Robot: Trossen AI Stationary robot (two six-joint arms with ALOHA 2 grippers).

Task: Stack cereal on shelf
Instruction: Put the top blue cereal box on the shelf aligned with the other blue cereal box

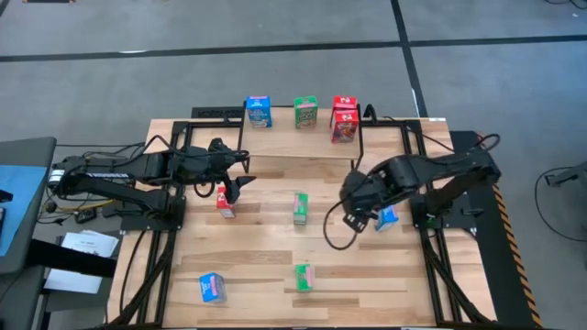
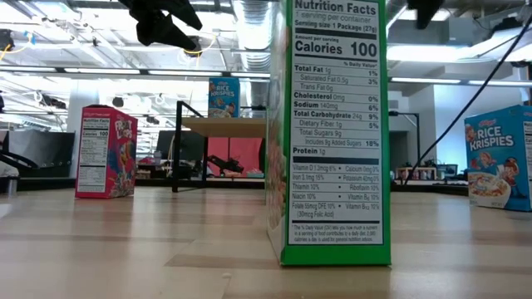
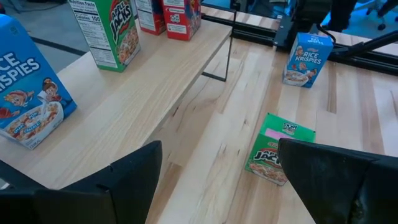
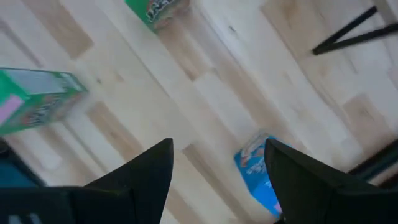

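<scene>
- Left gripper (image 1: 240, 183) hangs with fingers spread wide and empty, just beside the small red cardboard cereal box (image 1: 225, 201) on the light wooden desk (image 1: 266, 257); a careless descent could clip it and tip it over.
- Right gripper (image 1: 362, 218), fingers wide too, sits next to the blue cardboard cereal box (image 1: 388, 217), but well above it; closing off-centre would skid it away.
- The low plank-topped shelf (image 1: 284, 133) on the far side already carries a blue, a green and two red boxes (image 1: 345, 117); a bump there topples them.
</scene>
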